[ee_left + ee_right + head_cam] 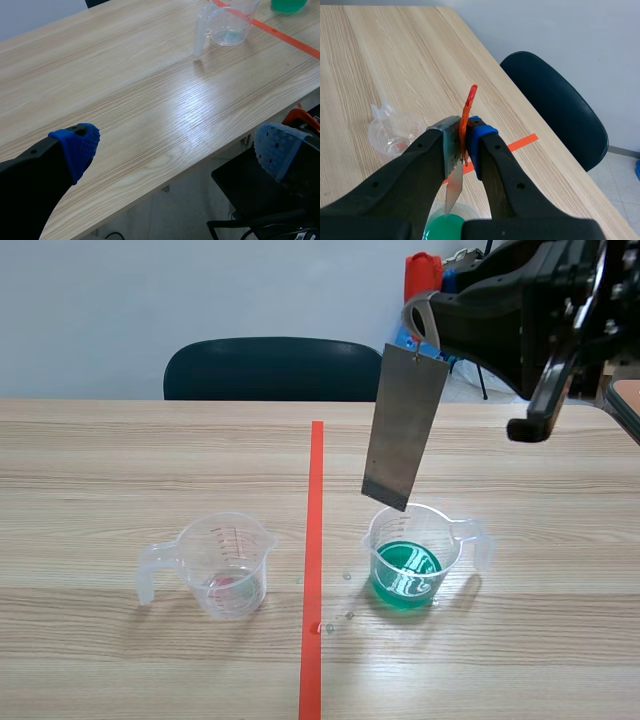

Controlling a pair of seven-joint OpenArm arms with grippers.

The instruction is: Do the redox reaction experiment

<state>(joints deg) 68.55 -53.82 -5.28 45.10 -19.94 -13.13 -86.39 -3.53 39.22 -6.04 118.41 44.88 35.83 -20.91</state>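
Observation:
A grey metal strip [403, 430] hangs upright from my right gripper [418, 340], which is raised at the back right and shut on the strip's red holder. The strip's lower edge is just above the rim of a clear beaker holding green liquid [407, 575], right of the tape line. In the right wrist view the strip's red holder is pinched between the fingers of the right gripper [462, 132], with the green beaker [445, 226] below it. A second clear beaker [228, 565] with a trace of reddish liquid stands left of the line. My left gripper [177, 150] is open over the table's front edge, holding nothing.
A dark chair [270, 368] stands behind the table. Small droplets [347, 578] lie on the wood near the tape line. In the left wrist view the near-empty beaker [227, 25] sits far ahead of the gripper, and dark equipment [260, 190] lies below the table edge.

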